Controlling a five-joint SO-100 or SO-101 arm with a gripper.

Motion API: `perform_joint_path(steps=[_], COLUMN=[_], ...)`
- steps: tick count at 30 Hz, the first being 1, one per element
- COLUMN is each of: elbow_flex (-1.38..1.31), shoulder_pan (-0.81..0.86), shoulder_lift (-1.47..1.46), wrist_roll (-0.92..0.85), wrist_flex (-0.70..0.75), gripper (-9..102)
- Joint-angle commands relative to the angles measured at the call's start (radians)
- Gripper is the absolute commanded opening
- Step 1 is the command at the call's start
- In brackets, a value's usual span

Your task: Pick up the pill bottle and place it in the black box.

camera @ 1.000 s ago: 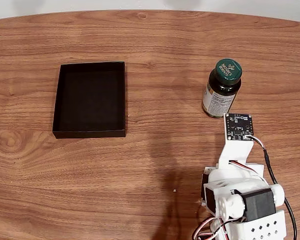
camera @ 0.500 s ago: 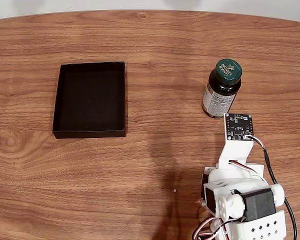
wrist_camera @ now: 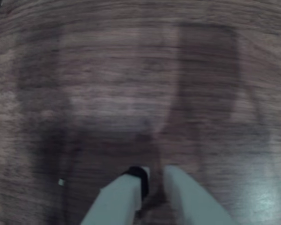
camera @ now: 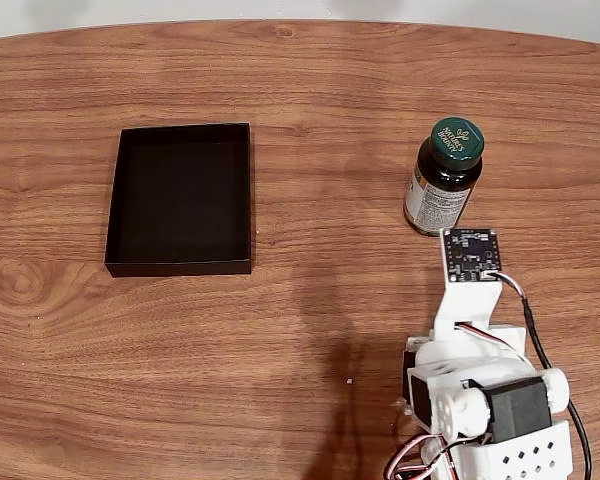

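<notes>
Hovering low over bare tabletop in wrist view, the white two-finger plastic claw [wrist_camera: 152, 180] shows its fingertips nearly together, only a narrow gap between them, nothing gripped; picture blurred, so arm prob. in motion. Fixed view: white printed arm [camera: 475, 385] sits at lower right, small black circuit board [camera: 470, 254] on its wrist facing up, just below the bottle. Change vs. half a sec ago: board has shifted slightly left in fixed view, toward the bottle; before that it sat static. Judgement: reach phase just starting, no contact yet, task at very beginning. Target, the small amber-brown pill bottle w/ dark green round cap and white label [camera: 444, 176], stands upright on the wood-grain table [camera: 310, 330], right of centre in fixed view, untouched. Shallow rectangular matte black box w/ low walls [camera: 180, 199] lies well apart to the left in fixed view, nothing inside. Count: 1 bottle, 1 box, 1 arm, 1 claw. Also a tiny pale speck [camera: 349, 381] on the table near the arm base. Next move likely needs the claw spread wider before closing on the bottle body.
</notes>
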Motion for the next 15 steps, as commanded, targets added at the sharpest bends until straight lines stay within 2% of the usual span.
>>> perform_joint_path(steps=[1, 6, 15], elbow_flex=[-0.015, -0.015, -0.015], shoulder_pan=[0.011, 0.018, 0.066], shoulder_lift=[0.002, -0.043, -0.144], wrist_roll=[0.006, -0.066, 0.005], wrist_flex=[0.15, 0.018, -0.236], gripper=[0, 7, 15])
